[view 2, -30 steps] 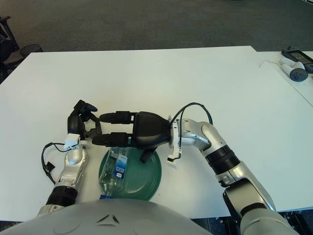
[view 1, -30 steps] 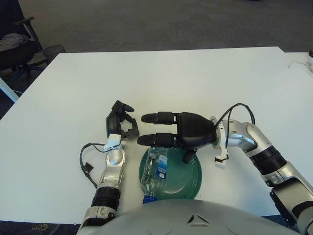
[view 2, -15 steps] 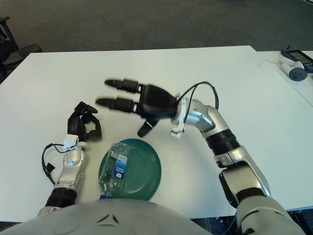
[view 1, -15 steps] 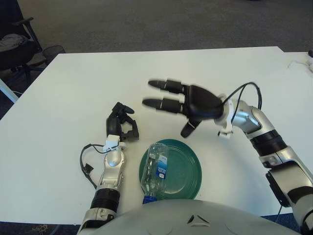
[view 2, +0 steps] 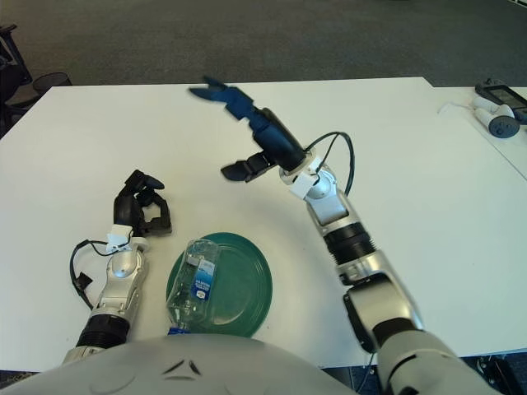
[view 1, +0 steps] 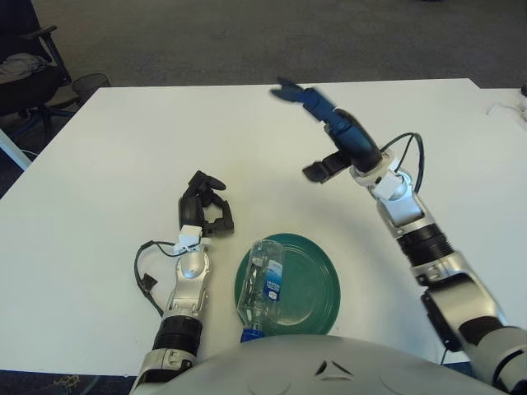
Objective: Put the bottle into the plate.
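The bottle (view 1: 263, 284) lay on its side across the left part of the plate (view 1: 317, 288), its long axis running toward and away from the robot. The left hand (view 1: 206, 210) was nearer, just beyond the plate's left edge, fingers curled on nothing. The right hand (view 1: 329, 132) hung well apart above the bench (view 1: 123, 148), fingers spread and empty.

a broad white rectangular worktop (view 1: 123, 156) carries a round dark green plate (view 1: 309, 284) at 6 o'clock, near its front edge.
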Controlling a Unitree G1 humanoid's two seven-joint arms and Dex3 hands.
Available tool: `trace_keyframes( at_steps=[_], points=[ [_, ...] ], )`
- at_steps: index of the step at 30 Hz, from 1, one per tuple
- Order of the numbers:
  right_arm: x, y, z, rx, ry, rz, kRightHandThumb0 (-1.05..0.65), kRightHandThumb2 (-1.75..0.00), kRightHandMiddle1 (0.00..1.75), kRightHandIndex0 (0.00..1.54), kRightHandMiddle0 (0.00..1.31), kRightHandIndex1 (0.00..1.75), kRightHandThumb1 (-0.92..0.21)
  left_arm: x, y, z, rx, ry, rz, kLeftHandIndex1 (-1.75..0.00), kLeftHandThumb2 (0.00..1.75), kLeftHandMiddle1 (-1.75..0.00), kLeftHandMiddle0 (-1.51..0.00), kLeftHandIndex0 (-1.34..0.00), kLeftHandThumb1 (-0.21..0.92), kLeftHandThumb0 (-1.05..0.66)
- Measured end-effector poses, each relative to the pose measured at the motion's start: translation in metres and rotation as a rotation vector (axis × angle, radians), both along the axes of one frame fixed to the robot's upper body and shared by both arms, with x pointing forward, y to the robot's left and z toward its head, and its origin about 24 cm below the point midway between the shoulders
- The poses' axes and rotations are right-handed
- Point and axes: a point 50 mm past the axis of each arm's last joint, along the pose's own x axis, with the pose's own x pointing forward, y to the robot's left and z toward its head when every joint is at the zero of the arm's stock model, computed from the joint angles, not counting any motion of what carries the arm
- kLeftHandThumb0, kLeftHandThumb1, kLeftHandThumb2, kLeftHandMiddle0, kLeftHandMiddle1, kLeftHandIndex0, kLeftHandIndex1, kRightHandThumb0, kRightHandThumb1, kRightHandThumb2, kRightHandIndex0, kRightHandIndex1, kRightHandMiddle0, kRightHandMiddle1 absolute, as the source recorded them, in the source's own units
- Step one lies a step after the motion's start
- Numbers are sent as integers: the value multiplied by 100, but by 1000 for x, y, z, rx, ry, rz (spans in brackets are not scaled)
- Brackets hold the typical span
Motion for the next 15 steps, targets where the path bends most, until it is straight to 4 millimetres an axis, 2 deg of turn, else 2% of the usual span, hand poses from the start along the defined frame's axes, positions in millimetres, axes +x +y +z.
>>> trace_keyframes(
  at_steps=[6, 11, 15],
  points=[
    [14, -12, -41, 112, 242, -149, -83, -42, 97, 7, 0, 52, -89, -2, 1, -1, 20, 12, 16, -174, 175, -175, -88, -69, -6, 0],
    [21, -15, -57, 159, 340, -179, -82, -41, 102, 1, 0, 61, -87, -4, 1, -1, 27, 13, 26, -175, 175, -175, -88, -68, -6, 0],
    [26, -17, -68, 201, 411, -180, -79, -41, 102, 0, 0, 61, -84, -4, 2, 0, 29, 14, 32, -175, 175, -175, -88, -68, -6, 0]
  ],
)
